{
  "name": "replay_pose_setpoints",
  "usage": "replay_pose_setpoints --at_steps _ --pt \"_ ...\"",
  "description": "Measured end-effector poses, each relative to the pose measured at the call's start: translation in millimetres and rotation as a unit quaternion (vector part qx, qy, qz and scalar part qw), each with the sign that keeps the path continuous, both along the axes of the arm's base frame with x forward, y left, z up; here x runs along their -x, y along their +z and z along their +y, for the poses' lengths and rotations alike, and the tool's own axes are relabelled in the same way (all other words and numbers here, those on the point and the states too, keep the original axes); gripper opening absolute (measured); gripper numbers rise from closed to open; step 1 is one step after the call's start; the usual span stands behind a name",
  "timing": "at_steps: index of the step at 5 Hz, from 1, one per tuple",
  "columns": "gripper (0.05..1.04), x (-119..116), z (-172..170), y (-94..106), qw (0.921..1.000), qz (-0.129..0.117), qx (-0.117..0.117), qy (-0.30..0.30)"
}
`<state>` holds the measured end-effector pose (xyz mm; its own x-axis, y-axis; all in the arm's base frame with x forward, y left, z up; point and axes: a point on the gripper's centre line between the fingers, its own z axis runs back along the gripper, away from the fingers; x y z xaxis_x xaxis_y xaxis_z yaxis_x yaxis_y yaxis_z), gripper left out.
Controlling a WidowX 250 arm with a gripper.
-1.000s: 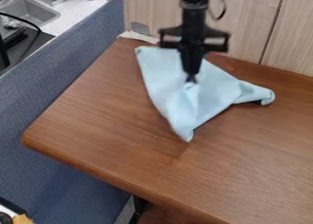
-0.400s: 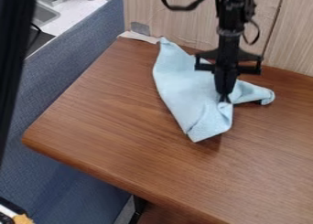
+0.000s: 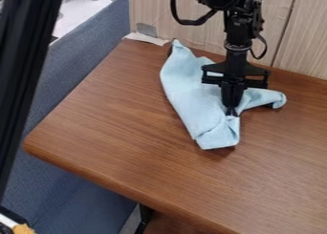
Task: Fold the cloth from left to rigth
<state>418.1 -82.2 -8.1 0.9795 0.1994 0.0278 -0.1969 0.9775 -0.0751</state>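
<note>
Camera view lets us see the black gripper pointing down with its fingertips clamped on a crease of the light blue cloth, which lies partly folded and rumpled on the wooden table, near the wall panels.

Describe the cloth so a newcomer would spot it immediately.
Find the brown wooden table by the pale wall. Near its wall side, beneath the black claw, lies the crumpled cloth. Its light blue sets it apart from the darker blue partition beside the table.
</note>
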Motion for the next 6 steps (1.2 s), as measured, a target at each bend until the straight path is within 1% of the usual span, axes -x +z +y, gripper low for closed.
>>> replay_pose_setpoints --at_steps 1,2,3,4,5,6 --pt "0.254 2.4 0.5 -0.8 1.0 0.009 -0.004 0.002" --pt "0.52 6.9 1.4 -2.2 0.9998 0.019 -0.006 -0.001" --pt "0.8 14.4 5.7 -2.7 0.9994 0.029 -0.019 -0.002" --pt "0.997 18.6 9.5 -1.1 0.999 0.031 -0.033 0.001" --pt "1.003 18.5 9.7 7.9 0.9991 0.024 -0.035 0.003" --pt "1.0 14.1 8.9 34.3 0.9996 -0.005 -0.029 0.005"
